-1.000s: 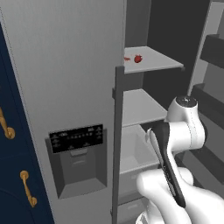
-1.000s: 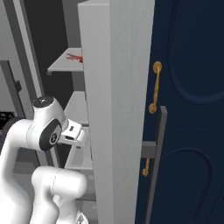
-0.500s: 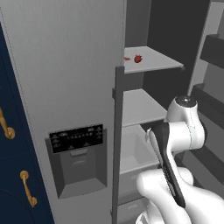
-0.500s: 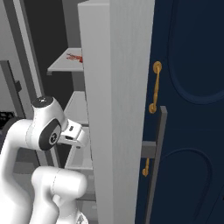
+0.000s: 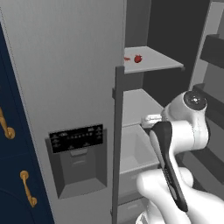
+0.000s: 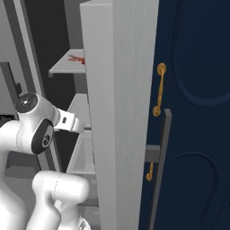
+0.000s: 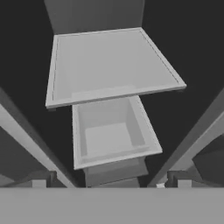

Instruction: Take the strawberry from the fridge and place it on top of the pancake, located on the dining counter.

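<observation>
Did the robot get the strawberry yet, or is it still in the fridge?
Not yet. The fridge door on the right is already open. The strawberry sits on the upper shelf. The arm is reaching inside lower down, by the shelf below, and nothing is being held. Grabbing the strawberry and carrying it to the pancake are left.

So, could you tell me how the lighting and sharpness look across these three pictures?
Left base view: flat, even light, sharp; strawberry clear on the upper shelf, fridge interior behind it dark. Right base view: door face bright, no glare. Hand view: grey and soft, drawer shaded, black surround.
</observation>
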